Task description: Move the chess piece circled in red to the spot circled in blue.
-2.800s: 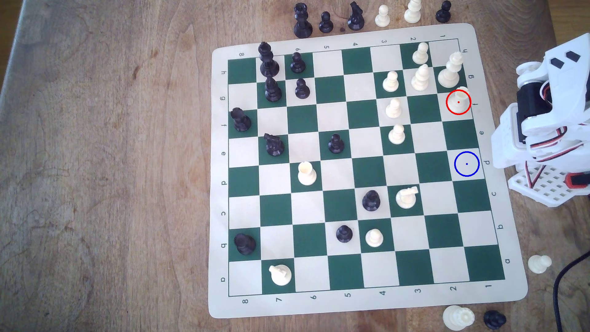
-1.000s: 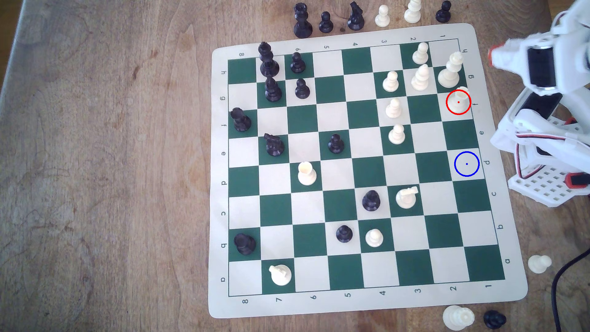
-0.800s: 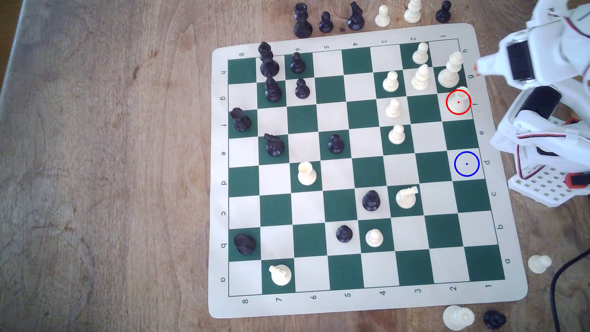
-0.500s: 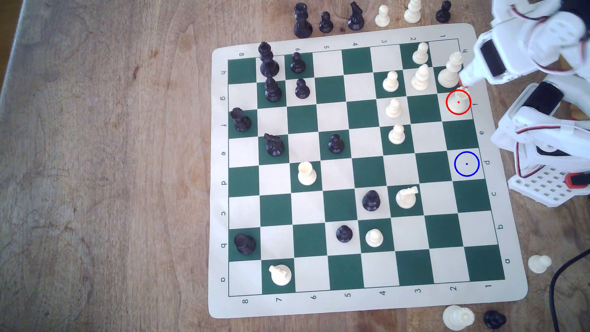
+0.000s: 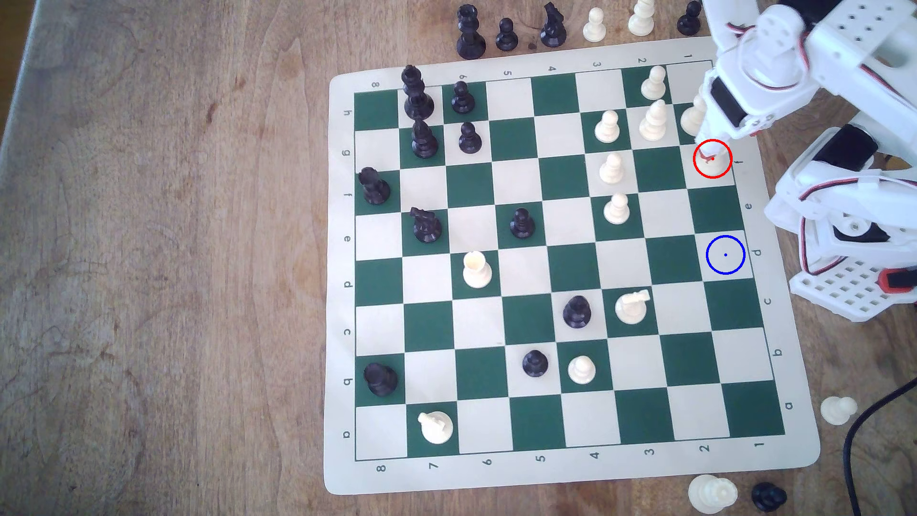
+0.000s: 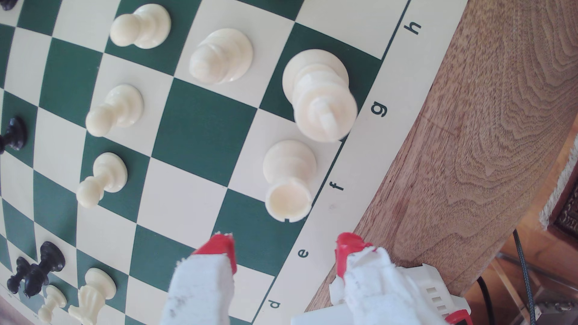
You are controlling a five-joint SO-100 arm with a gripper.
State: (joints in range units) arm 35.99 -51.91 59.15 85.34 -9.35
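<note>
The white arm (image 5: 814, 64) reaches in from the exterior view's right, over the far corner of the green-and-cream board (image 5: 546, 476), and its jaws (image 6: 283, 250) hang above the cream-white rook (image 6: 289, 178) inside the red ring. From the wrist view the two red-tipped fingers (image 6: 220, 250) stand well apart with nothing between them; the rook's flat-rimmed top lies just beyond the tips, not touched by either one. In the exterior view the tip of the jaws (image 5: 708, 149) covers the upper part of the rook (image 5: 714, 168), whose round base sits on the cream square of row f in the column nearest the arm's base. Just beside it on the next square, row g, stands a tall tiered white piece (image 6: 319, 93), close to the arm's white housing. The blue-ringed square (image 5: 725, 254) lies two squares along the same edge column, at row d, bare, with a green square between it and the rook. White pawns (image 5: 611, 167) stand in the neighbouring columns, and dark pieces (image 5: 418, 94) are gathered on the far side of the board at the exterior view's left. More captured pieces (image 5: 712, 493) rest on the wooden counter (image 5: 149, 248) off the mat, and a black cable (image 5: 863, 436) trails near the board's corner.
</note>
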